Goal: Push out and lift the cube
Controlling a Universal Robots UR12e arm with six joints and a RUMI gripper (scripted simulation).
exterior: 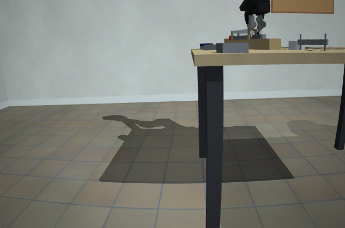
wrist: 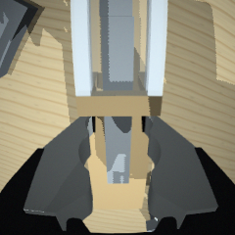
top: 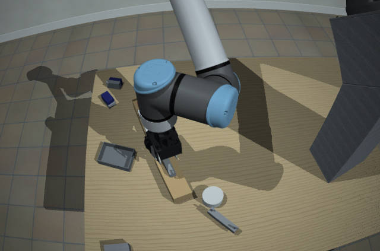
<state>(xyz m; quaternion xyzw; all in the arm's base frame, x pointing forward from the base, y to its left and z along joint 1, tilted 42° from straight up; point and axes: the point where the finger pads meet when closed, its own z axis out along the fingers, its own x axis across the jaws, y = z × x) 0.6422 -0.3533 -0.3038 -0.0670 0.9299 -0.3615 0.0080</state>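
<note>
A long tan channel (top: 171, 180) lies on the table, partly hidden under my arm. In the wrist view it has pale side walls (wrist: 80, 49) and a tan cross piece (wrist: 119, 104). A grey stick (wrist: 118, 147) lies along the channel's middle and reaches in under the cross piece; it also shows in the top view (top: 170, 169). My gripper (wrist: 117, 111) hangs straight over the stick's near end, fingers a little apart on either side of it, with gaps showing. It also shows in the top view (top: 168, 162) and the exterior view (exterior: 255, 29). A small red thing (exterior: 230, 37) shows at the channel's far end.
A grey tray (top: 116, 156) lies left of the channel. A white disc (top: 212, 196) and a flat grey bar (top: 222, 219) lie past its near end. Two blue-topped blocks (top: 108, 98) (top: 114, 82) sit at the back left. A tall dark block (top: 352, 104) stands at the right.
</note>
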